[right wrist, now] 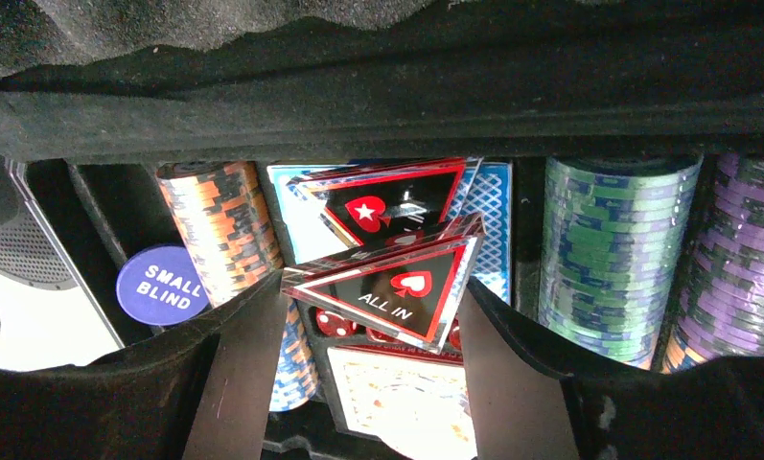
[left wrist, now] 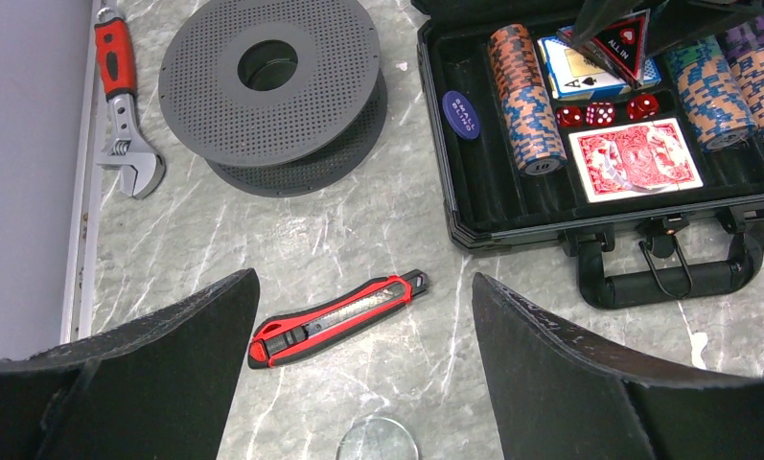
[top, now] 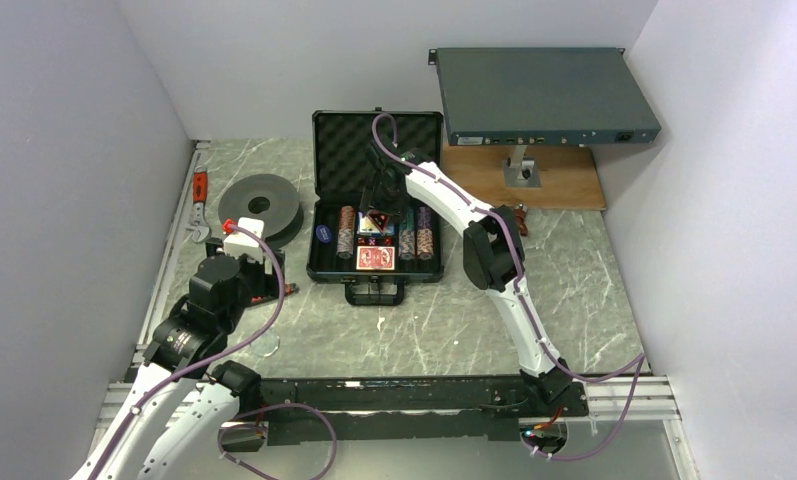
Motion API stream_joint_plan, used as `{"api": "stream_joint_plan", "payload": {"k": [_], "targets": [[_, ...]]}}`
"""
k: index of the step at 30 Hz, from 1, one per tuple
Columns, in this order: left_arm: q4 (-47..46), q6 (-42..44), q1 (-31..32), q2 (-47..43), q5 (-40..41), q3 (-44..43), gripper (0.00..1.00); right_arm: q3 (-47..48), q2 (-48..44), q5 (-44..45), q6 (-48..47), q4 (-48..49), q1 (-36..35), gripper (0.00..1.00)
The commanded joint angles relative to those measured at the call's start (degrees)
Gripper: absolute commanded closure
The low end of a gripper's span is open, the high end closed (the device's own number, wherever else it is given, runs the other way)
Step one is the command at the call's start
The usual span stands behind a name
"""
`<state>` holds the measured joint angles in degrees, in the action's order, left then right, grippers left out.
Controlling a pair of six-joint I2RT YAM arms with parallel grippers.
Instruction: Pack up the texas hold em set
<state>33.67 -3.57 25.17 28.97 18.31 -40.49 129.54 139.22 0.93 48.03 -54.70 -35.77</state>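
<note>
The right claw (right wrist: 373, 299) is clenched on the triangular marker (right wrist: 397, 292) above the blue deck (right wrist: 493, 211) inside the open case (top: 326, 262), mid-table at 12 o'clock from the bases; recommend lowering it flat between the chip stacks (right wrist: 229, 220) at 3 and 9 o'clock; the left claw (left wrist: 363, 283) is released over a knife (left wrist: 335, 316) at the case's 8 o'clock, obstructing nothing.

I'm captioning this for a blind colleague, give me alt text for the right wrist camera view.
The right arm's jaws pinch a red-black ALL IN marker over red dice and a card deck. Beyond it lie a second triangular marker, a blue SMALL BLIND button, an orange chip stack, a green stack and a purple stack.
</note>
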Motion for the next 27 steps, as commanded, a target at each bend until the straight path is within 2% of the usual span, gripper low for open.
{"api": "stream_joint_plan", "payload": {"k": [1, 6, 14, 18, 22, 24, 25, 26, 27], "targets": [[-2.0, 0.9, -0.3, -0.3, 1.0, 0.2, 0.12, 2.8, 0.8, -0.7, 1.1, 2.7, 0.6, 1.0], [-2.0, 0.9, -0.3, -0.4, 1.1, 0.1, 0.12, 2.2, 1.0, -2.3, 1.6, 4.0, 1.0, 0.97], [-2.0, 0.9, -0.3, -0.6, 1.0, 0.2, 0.12, 2.1, 0.9, -3.9, 1.8, 4.8, 1.5, 0.74], [-2.0, 0.9, -0.3, -0.6, 0.9, 0.1, 0.12, 1.4, 0.2, -3.5, 1.9, 5.3, 1.7, 0.54], [-2.0, 1.0, -0.3, -0.8, 0.8, 0.1, 0.12, 1.2, -0.5, -3.2, 1.7, 6.0, 1.7, 0.47], [-2.1, 1.0, -0.4, -1.0, 0.8, 0.2, 0.12, 0.9, -0.9, -2.9, 2.0, 6.4, 1.7, 0.32], [-2.0, 1.0, -0.4, -1.0, 0.8, 0.1, 0.12, 0.7, -1.1, -2.8, 2.1, 6.6, 1.7, 0.14], [-2.0, 1.0, -0.4, -1.1, 0.8, 0.1, 0.12, 0.5, -1.3, -2.8, 2.1, 6.8, 1.7, 0.06], [-2.0, 1.0, -0.4, -1.0, 0.8, 0.1, 0.12, 0.4, -1.5, -2.8, 2.2, 6.8, 1.7, 0.03]]}}
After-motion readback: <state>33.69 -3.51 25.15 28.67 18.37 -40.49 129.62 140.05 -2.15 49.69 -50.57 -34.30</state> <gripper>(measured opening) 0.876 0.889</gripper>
